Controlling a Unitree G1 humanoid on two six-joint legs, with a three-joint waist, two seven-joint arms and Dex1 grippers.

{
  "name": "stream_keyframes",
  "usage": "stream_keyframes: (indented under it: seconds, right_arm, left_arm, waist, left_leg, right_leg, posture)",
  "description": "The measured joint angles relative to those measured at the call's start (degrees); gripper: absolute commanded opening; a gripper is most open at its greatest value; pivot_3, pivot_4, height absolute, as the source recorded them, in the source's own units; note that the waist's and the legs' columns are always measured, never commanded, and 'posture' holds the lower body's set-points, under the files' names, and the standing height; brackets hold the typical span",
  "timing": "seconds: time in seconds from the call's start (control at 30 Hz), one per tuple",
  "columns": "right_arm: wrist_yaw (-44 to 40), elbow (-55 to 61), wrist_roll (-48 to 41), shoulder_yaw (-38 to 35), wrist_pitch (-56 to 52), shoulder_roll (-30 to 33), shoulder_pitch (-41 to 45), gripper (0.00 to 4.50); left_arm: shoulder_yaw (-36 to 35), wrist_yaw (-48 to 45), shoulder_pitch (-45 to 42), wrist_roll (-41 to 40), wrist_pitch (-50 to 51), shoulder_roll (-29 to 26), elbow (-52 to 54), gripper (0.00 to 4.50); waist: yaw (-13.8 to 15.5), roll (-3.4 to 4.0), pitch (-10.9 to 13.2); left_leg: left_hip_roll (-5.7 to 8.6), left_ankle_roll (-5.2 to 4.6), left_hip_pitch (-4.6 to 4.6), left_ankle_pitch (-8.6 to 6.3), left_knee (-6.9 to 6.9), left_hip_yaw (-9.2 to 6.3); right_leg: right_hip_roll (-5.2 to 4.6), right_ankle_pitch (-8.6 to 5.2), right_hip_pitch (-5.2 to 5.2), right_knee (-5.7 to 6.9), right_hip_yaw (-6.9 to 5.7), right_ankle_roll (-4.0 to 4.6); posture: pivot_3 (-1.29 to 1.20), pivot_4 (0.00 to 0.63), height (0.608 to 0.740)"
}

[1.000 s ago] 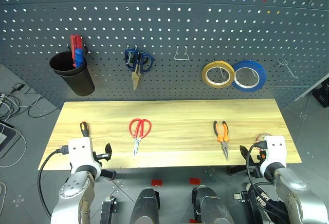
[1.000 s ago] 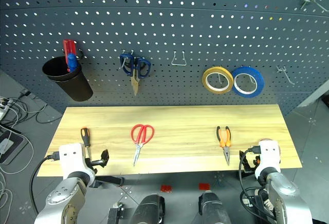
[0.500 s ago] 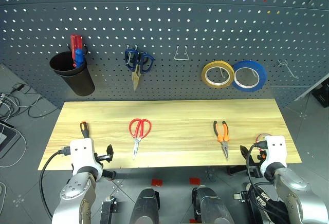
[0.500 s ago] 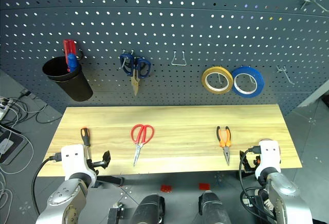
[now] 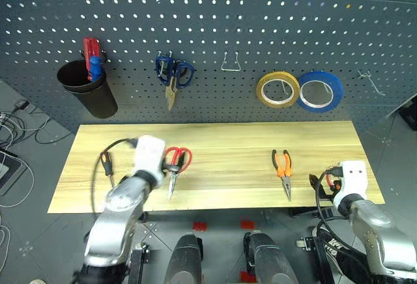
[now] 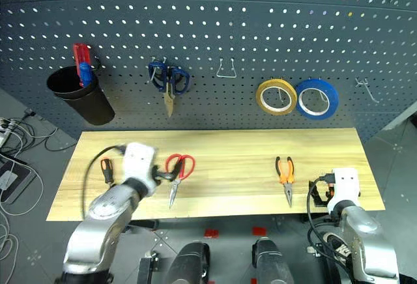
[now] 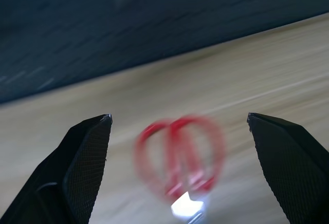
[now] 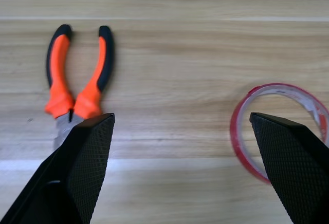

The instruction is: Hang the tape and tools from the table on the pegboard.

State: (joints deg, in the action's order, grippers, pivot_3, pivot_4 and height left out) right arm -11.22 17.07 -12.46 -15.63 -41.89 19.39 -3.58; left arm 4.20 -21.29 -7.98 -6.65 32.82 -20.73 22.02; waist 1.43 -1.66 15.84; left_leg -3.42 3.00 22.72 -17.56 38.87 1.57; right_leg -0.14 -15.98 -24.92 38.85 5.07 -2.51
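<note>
Cup (image 5: 88, 94) on pegboard (image 5: 260, 23) holds red and blue screwdrivers (image 5: 92, 59); both end effectors released

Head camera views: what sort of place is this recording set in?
Probably a workshop or tool-bench setup: a dark pegboard with hooks carrying blue-handled scissors and tape rolls, above a wooden table with pliers lying on it.

red-handled scissors (image 7: 180, 157) blurred, tape (image 8: 280, 129) half hidden
</note>
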Motion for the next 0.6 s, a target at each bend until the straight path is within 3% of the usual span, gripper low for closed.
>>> stream_keyframes:
  seconds: [0.23, 0.4, 0.6]
  right_arm:
    - [3.79, -0.12, -0.20, -1.21, -3.91, -1.95, 3.25, 4.50]
    - [5.07, 2.35, -1.14, -1.44, -6.00, -4.19, 3.81, 4.50]
    - [6.50, 3.08, -1.07, -1.33, -7.03, -4.13, 4.64, 4.50]
  left_arm:
    - [14.75, -16.76, -12.07, 0.47, -15.18, 1.12, -9.80, 4.45]
    - [16.42, -27.75, -19.78, -4.62, -20.30, 6.76, -20.28, 4.45]
    - [17.66, -37.01, -24.95, -4.69, -28.62, 9.76, -32.15, 4.45]
  waist:
    - [-1.22, 0.39, 2.94]
    - [-2.15, 0.55, 4.94]
    - [-3.58, 0.61, 6.83]
  left_leg:
    - [-0.05, 0.08, 0.06, 0.05, 0.03, 0.08]
    - [-0.03, 0.21, 0.09, 0.13, 0.09, 0.11]
    - [-0.04, 0.26, 0.15, 0.16, 0.08, 0.23]
  right_leg:
    - [0.03, 0.00, -0.17, 0.12, 0.10, 0.00]
    - [0.04, 0.01, -0.22, 0.16, 0.12, -0.01]
    - [0.04, -0.01, -0.33, 0.13, 0.24, -0.05]
  posture:
    - [-0.02, 0.436, 0.740]
    - [-0.10, 0.475, 0.740]
    - [-0.16, 0.504, 0.740]
